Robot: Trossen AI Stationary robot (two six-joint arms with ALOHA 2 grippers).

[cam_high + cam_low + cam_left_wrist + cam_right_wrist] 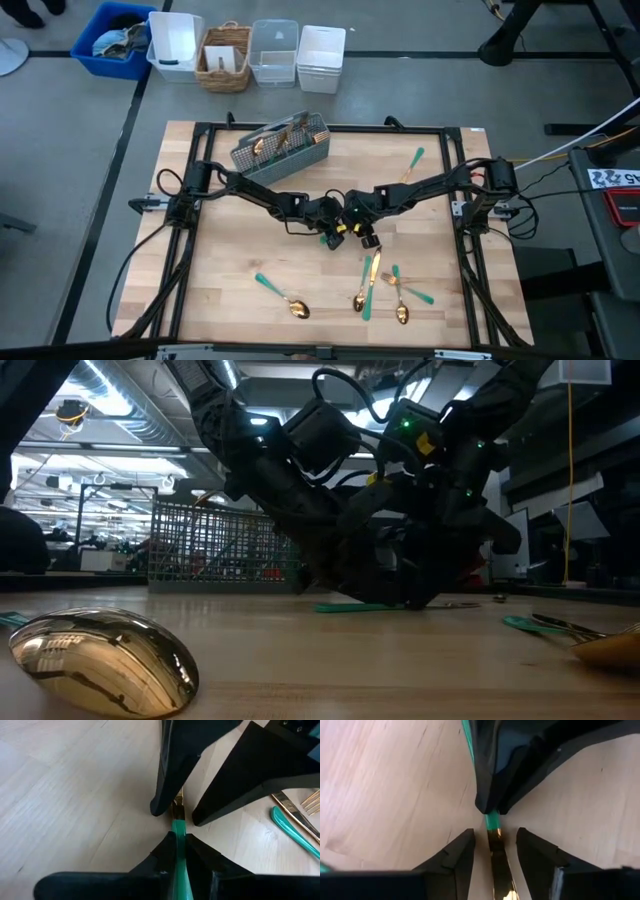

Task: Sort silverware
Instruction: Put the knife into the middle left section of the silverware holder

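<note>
the left gripper (176, 845) jaws pinch a slim teal handle of a gold-headed utensil (177, 827) on the pale wood-grain table (75, 795), while the right gripper (495, 845) jaws straddle its shiny head, wide.

Both my arms reach inward and meet low over the middle of the table, wrists tilted down, tips almost nose to nose. My left gripper (176, 851) is pinched nearly closed, while my right gripper (495, 847) stands with its fingers spread apart.
</note>
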